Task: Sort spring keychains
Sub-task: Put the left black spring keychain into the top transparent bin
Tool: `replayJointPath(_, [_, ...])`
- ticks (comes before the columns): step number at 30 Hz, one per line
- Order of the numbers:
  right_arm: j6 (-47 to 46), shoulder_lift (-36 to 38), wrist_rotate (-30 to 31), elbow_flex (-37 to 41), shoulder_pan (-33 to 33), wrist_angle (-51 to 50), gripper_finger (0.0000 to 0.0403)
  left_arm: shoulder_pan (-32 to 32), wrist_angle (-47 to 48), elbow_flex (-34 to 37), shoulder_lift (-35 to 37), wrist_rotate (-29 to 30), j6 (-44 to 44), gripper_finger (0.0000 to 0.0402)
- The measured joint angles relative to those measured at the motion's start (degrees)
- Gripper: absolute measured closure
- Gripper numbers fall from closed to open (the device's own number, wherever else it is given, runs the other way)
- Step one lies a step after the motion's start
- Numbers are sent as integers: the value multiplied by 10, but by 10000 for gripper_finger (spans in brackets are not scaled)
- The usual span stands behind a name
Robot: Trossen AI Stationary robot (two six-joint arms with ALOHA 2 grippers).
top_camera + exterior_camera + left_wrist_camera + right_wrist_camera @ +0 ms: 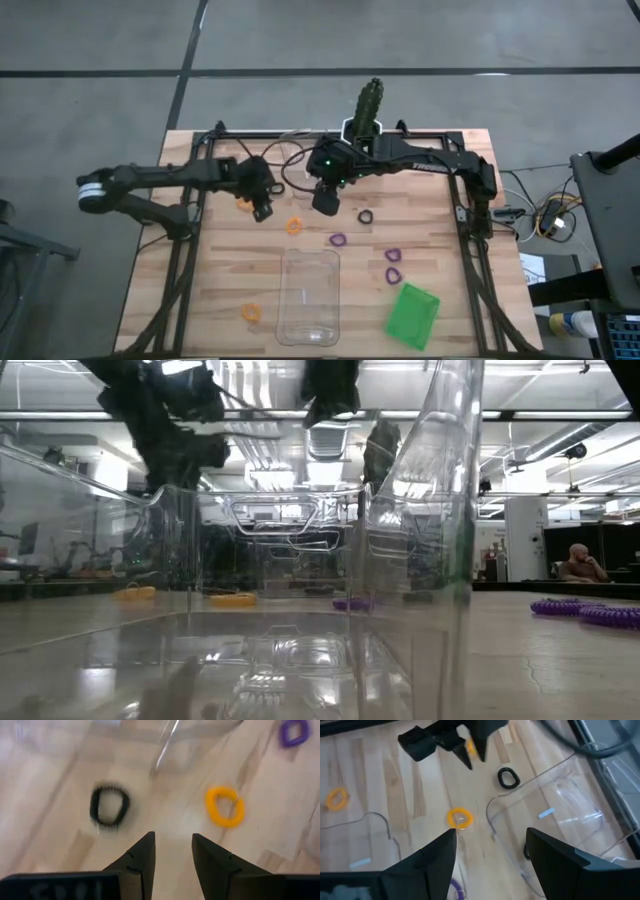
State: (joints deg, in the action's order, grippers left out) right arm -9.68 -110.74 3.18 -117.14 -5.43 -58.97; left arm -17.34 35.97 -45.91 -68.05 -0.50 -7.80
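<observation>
Jaws parted, both arms hover mid-table.

You have small coiled spring keychains lying flat and scattered on the wood, none of them held. From table centre: an orange loop [294, 226] sits just at 9 o'clock, another orange one [244, 204] further toward 10, and a third orange one [251, 313] far out at 7. A black loop [365, 215] lies at 2 o'clock. Purple loops lie at centre [338, 240] and toward 4 o'clock [393, 255] [393, 275].
</observation>
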Motion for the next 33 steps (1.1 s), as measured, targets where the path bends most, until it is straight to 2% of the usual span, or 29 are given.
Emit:
replayJointPath(3, [-7, 1, 2, 0, 3, -10, 174, 0, -1, -5, -33, 4, 53, 281])
replayJointPath(17, [-9, 9, 15, 0, 15, -22, 179, -11, -56, 3, -149, 85, 153, 281])
replayJointPath(28, [-14, 9, 15, 0, 16, -22, 179, -18, -100, 3, -177, 120, 164, 280])
replayJointPath(33, [-13, 9, 15, 0, 16, -21, 179, -26, -109, 3, -177, 90, 167, 280])
